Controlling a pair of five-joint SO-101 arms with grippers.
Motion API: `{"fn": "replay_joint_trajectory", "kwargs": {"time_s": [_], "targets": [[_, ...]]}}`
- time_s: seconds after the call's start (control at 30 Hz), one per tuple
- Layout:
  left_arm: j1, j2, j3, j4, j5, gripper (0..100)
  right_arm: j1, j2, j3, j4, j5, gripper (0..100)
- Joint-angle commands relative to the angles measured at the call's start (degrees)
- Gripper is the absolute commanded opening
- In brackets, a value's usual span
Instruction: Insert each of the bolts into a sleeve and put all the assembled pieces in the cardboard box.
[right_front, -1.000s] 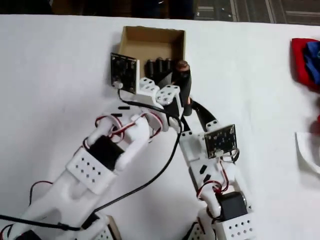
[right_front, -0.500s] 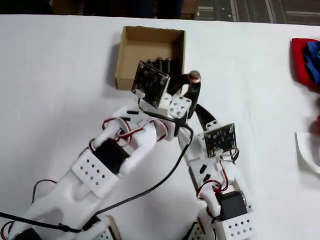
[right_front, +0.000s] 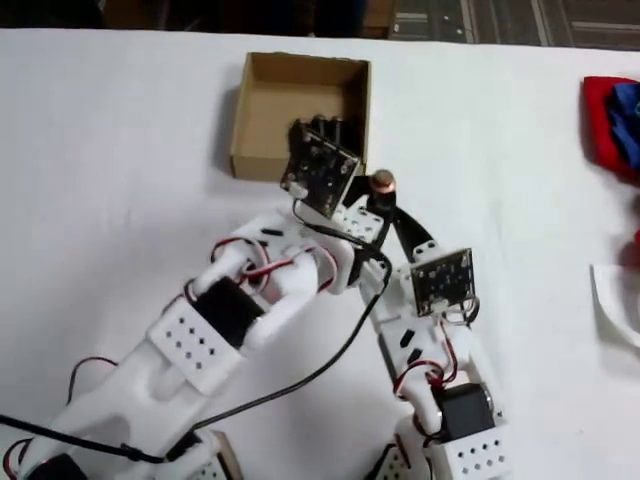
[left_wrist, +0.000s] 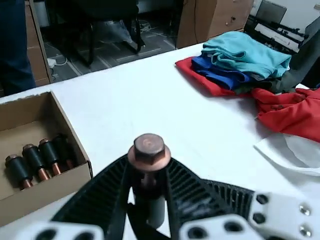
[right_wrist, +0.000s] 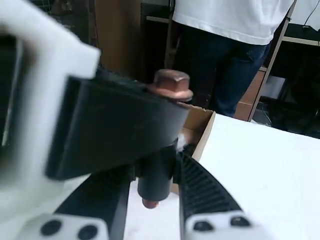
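One bolt (left_wrist: 148, 148) in one black sleeve (left_wrist: 154, 210), held upright off the white table (right_front: 120, 120), just beside the near corner of the cardboard box (right_front: 250, 150).
Pinched twice over: by the left gripper (left_wrist: 148, 175) right under the hex head, by the right gripper (right_wrist: 156, 182) lower on the sleeve. In the box, three copper-headed pieces (left_wrist: 31, 162) side by side, possibly a fourth, hard to tell.

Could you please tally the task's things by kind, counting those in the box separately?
Cardboard box: 1
Assembled pieces lying in the box: 3 clear, perhaps a fourth in shadow
Assembled piece gripped by the left hand and right hand: 1
Total: 5, perhaps 6
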Motion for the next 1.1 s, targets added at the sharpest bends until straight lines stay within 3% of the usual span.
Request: {"fn": "replay_joint_trajectory", "kwargs": {"time_s": [0.0,0.2,0.43,0.73,0.9,1.07], "targets": [[1.1,-5.5,-0.3,3.3,-0.9,2,0.0,-1.5,-1.2,-1.2,-0.2,2.1],[1.0,-11.5,1.5,8.5,-0.9,2,-0.1,-1.3,-1.2,-1.2,-0.2,2.1],[0.5,-14.9,7.3,8.4,-1.1,3,-0.3,-1.2,-1.2,-1.0,-0.2,2.1],[-0.4,-15.2,7.3,8.7,-0.8,20,0.0,-1.2,-1.1,-1.0,-0.2,2.1],[-7.7,-15.3,3.8,8.7,-1.0,18,0.0,-1.0,-0.9,0.4,-0.2,2.1],[-21.5,-15.3,1.0,8.7,-0.8,13,0.9,-1.0,-0.9,3.1,-0.2,2.1]]}}
